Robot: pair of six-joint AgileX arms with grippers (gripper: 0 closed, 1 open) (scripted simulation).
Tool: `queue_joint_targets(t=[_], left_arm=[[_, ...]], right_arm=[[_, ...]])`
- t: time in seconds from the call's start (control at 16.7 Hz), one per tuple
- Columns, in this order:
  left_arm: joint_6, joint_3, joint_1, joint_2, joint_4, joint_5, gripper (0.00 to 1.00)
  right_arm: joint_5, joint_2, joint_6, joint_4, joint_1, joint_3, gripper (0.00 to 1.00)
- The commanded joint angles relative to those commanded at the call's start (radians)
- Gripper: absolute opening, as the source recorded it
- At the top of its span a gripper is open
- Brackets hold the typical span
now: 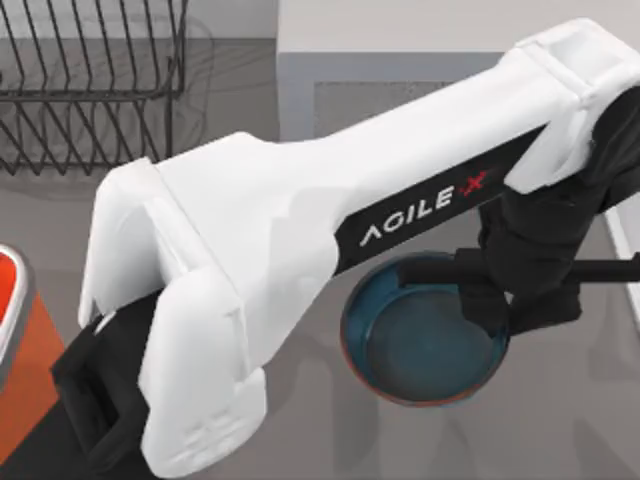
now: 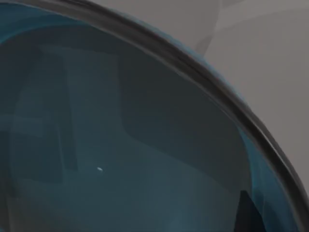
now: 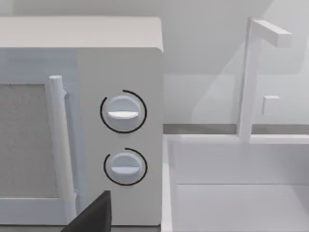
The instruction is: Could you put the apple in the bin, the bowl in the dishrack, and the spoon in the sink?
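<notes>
Centrally on the tabletop (image 1: 300, 440), toward its right edge, sits the teal bowl (image 1: 425, 340), upright and not yet in the dishrack (image 1: 90, 85) at the far left corner. One claw (image 1: 480, 300) hangs over the bowl's far rim, seemingly positioned to take that rim for lifting; whether it is released or clenched cannot be told. A long white arm (image 1: 300, 230) stretches diagonally across the scene. At the left edge stands the orange bin (image 1: 20, 350). Beyond lie the microwave (image 3: 120, 121) and sink (image 3: 241, 183).
</notes>
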Motion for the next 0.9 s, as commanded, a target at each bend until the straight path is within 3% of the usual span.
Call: queue_joint_targets(t=[0.54,0.9], left_arm=[[0.01,0.049,0.01,-0.006,-0.054,0.0,0.0],[0.153,-0.216,0.198,-0.211,0.108,0.003,0.0]], right_arm=[[0.0,0.0,0.0,0.0,0.0,0.0,1.0],[0.0,0.0,0.0,0.0,0.0,0.0,1.0]])
